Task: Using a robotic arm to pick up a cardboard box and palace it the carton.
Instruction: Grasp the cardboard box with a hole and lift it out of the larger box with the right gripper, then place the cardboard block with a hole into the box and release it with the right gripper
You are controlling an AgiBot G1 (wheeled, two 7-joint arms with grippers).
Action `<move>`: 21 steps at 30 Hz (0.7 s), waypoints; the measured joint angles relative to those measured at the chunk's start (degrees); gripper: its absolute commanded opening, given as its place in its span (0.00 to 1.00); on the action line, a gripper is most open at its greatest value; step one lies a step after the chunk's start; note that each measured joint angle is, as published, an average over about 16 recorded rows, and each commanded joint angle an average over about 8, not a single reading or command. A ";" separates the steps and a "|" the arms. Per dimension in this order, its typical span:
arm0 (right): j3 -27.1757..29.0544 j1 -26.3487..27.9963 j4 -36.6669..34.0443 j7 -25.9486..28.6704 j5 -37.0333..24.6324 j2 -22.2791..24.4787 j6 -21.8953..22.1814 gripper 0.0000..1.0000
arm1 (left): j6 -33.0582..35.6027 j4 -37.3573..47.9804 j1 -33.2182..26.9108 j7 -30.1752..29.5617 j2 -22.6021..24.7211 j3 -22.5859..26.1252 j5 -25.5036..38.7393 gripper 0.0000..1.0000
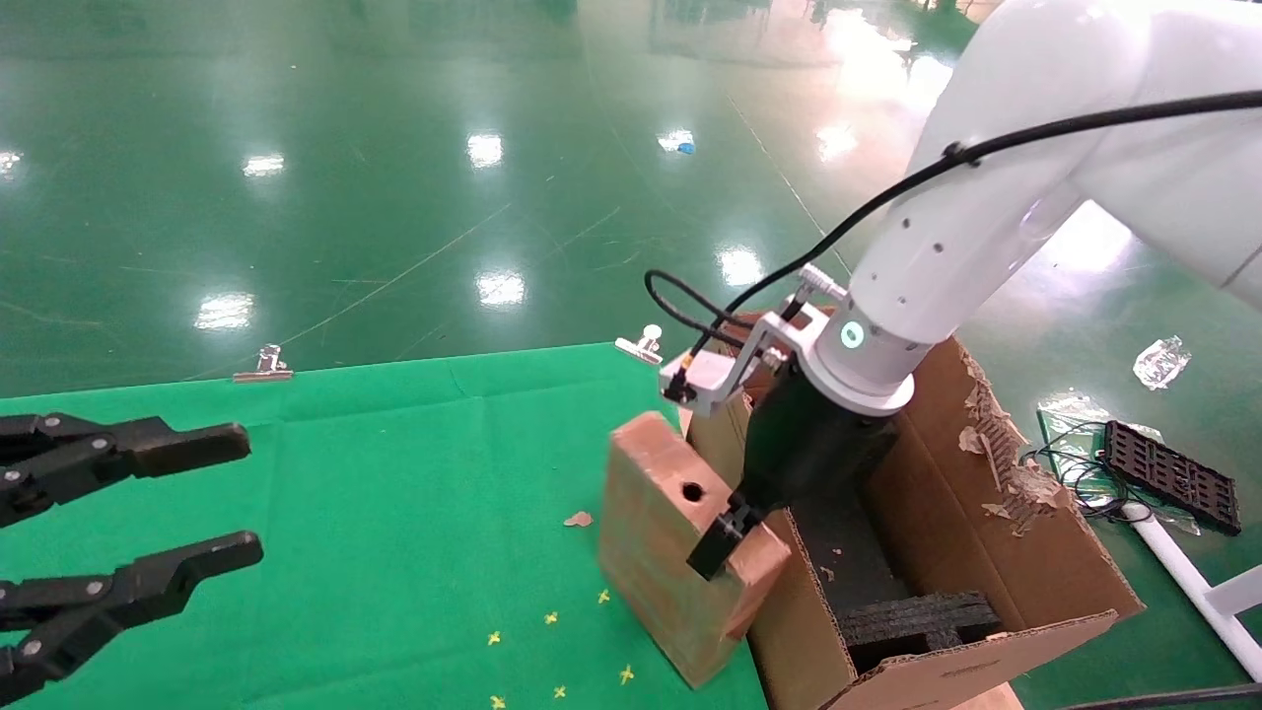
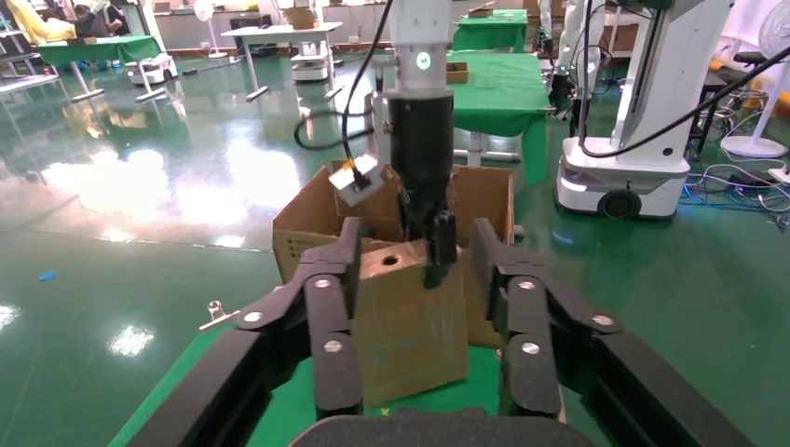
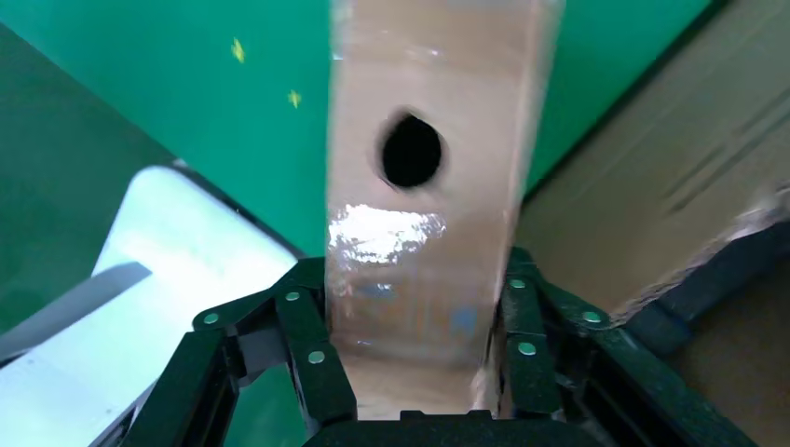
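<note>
The small brown cardboard box, with a round hole in its face, stands tilted on edge over the green table, right beside the carton's near wall. My right gripper on the white robotic arm is shut on the box's top edge. In the right wrist view the box fills the gap between the fingers, with the carton wall alongside. My left gripper is parked open at the table's left, holding nothing. Its wrist view shows the box in front of the carton.
Black foam blocks lie inside the carton, whose far flap is torn. Two binder clips hold the green cloth at the table's back edge. A cardboard scrap lies on the cloth. A black tray with cables is on the floor to the right.
</note>
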 measured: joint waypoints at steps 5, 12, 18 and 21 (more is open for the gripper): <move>2.99 4.29 -0.33 -3.52 1.06 4.74 1.83 0.00 | -0.01 0.00 0.00 0.01 -0.01 0.02 -0.01 0.00; 7.14 11.38 -2.29 -8.58 1.13 13.54 4.21 0.00 | -0.02 0.00 -0.01 0.02 -0.02 0.05 -0.03 0.00; 8.18 15.56 -4.82 -10.42 -1.48 20.28 4.34 0.00 | -0.03 0.00 -0.01 0.03 -0.03 0.07 -0.05 0.00; 7.69 16.43 -6.18 -10.36 -3.29 22.66 3.57 0.00 | -0.03 0.00 -0.02 0.04 -0.03 0.08 -0.05 0.00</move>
